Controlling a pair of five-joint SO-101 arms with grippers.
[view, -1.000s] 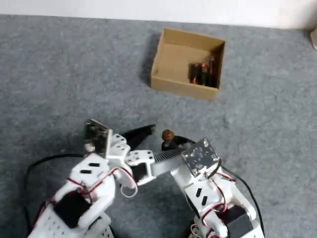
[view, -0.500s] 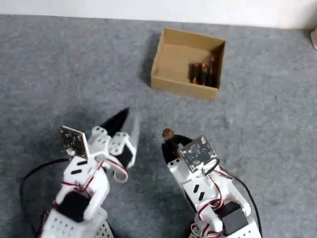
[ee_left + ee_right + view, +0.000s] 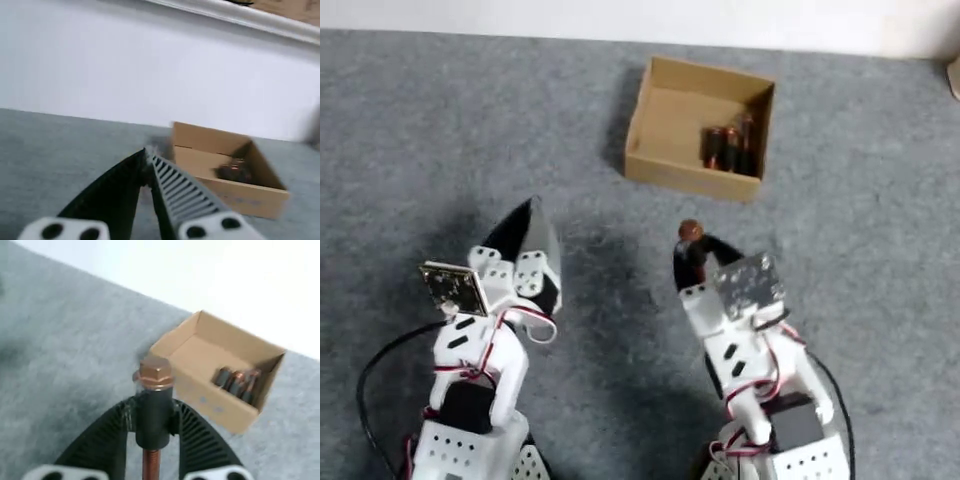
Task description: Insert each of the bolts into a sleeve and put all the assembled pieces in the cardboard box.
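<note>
From above: a cardboard box (image 3: 665, 115) sits open on grey carpet (image 3: 440, 130) toward the far side, with a few finished pieces (image 3: 730, 148), dark and copper-coloured, lying together against one inner wall. Two white arms rise from the near edge. The left gripper (image 3: 532, 210) points away from its base, well apart from the box, its fingers pressed together with nothing between them. The right gripper (image 3: 692, 262) is nearer the box, a short way in front of its near wall, and clamps a black sleeve (image 3: 694, 256) that stands upright with the copper head of a bolt (image 3: 689, 231) on top.

From the left wrist: the left gripper (image 3: 148, 152) has its black finger and ribbed grey finger meeting at the tips, empty. Beyond them is the box (image 3: 235, 195), the pieces (image 3: 234, 171) blurred inside it, and a white wall (image 3: 150, 65) behind.

From the right wrist: the right gripper (image 3: 151, 412) grips the sleeve (image 3: 152, 417) around its middle. The bolt's hexagonal head (image 3: 155, 374) sits above the sleeve and its threaded end (image 3: 150, 465) sticks out below. The box (image 3: 200, 392) lies ahead on the carpet, the pieces (image 3: 239, 380) resting in one corner.
</note>
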